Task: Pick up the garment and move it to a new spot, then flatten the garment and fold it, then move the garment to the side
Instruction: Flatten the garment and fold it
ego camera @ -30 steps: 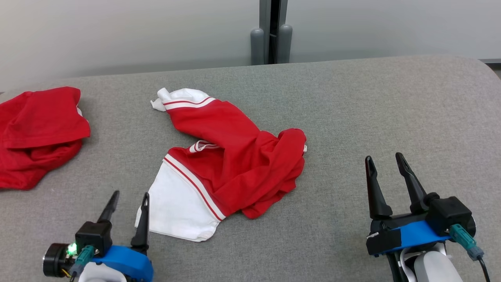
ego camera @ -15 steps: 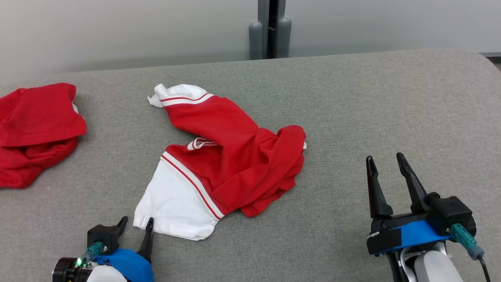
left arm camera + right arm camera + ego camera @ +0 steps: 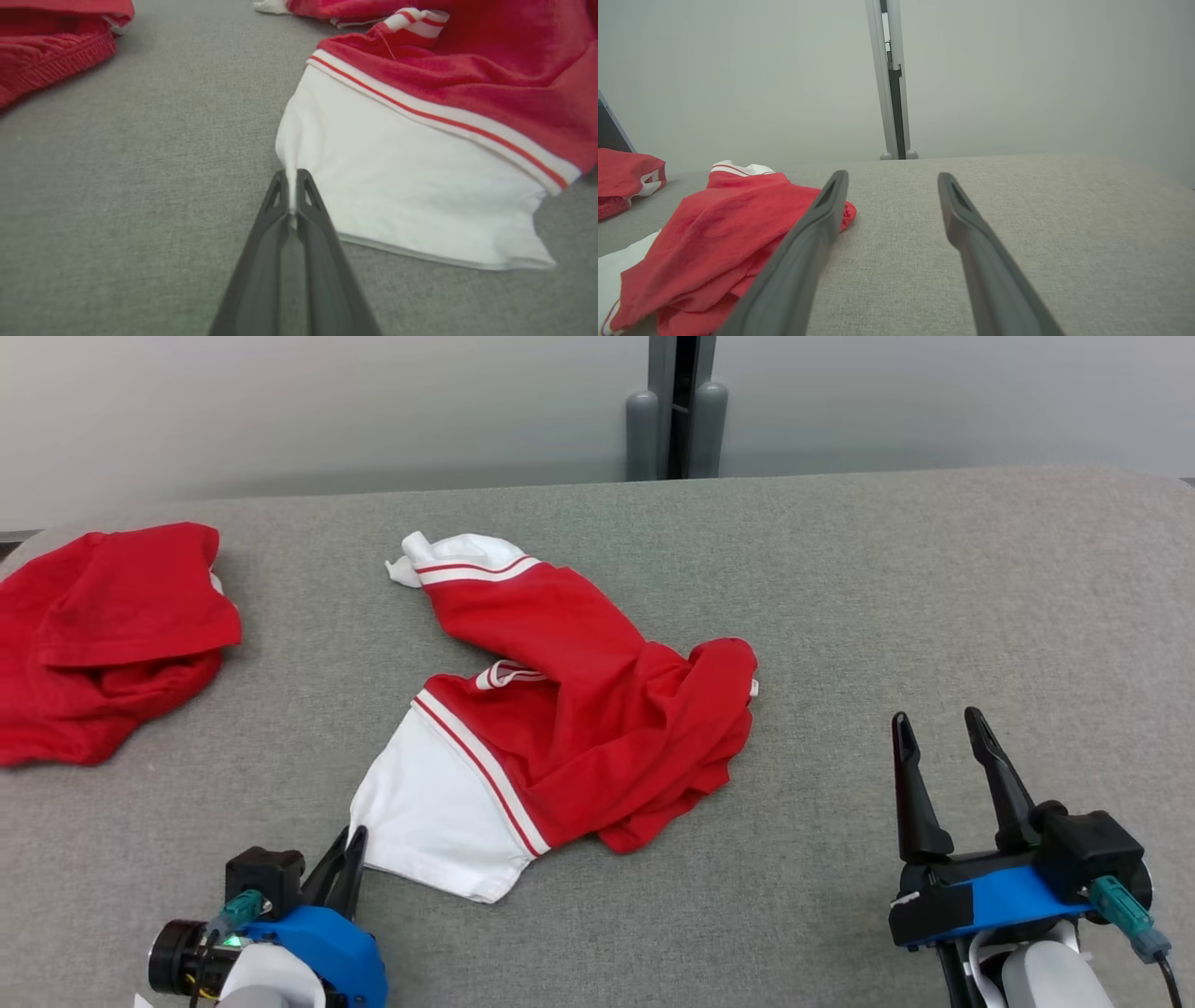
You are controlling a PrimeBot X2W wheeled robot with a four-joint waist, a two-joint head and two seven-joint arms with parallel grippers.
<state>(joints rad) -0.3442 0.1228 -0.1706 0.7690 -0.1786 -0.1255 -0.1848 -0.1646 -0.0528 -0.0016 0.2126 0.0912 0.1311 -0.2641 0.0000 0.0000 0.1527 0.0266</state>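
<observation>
Got the left end effector (image 3: 353, 847) low at near left, fingers (image 3: 261, 261) pressed together with a pinch of white cloth between the tips. Clamped on the near-left corner of the garment (image 3: 579, 728).

Seeing that garment crumpled mid-counter (image 3: 934, 569):
- red body bunched toward the right
- white panel with a red stripe lying flat at the near side
- second white cuff at the far end
- apart from the pinched corner, resting on the grey fabric surface

Right end effector (image 3: 934, 721) at near right, fingers apart, gripping nothing, over bare counter, well clear of the garment's right edge.

Also a second red garment (image 3: 103, 625) heaped at far left, apart from the first. Grey post (image 3: 677, 411) behind the counter's far edge, against a pale wall (image 3: 280, 411).
</observation>
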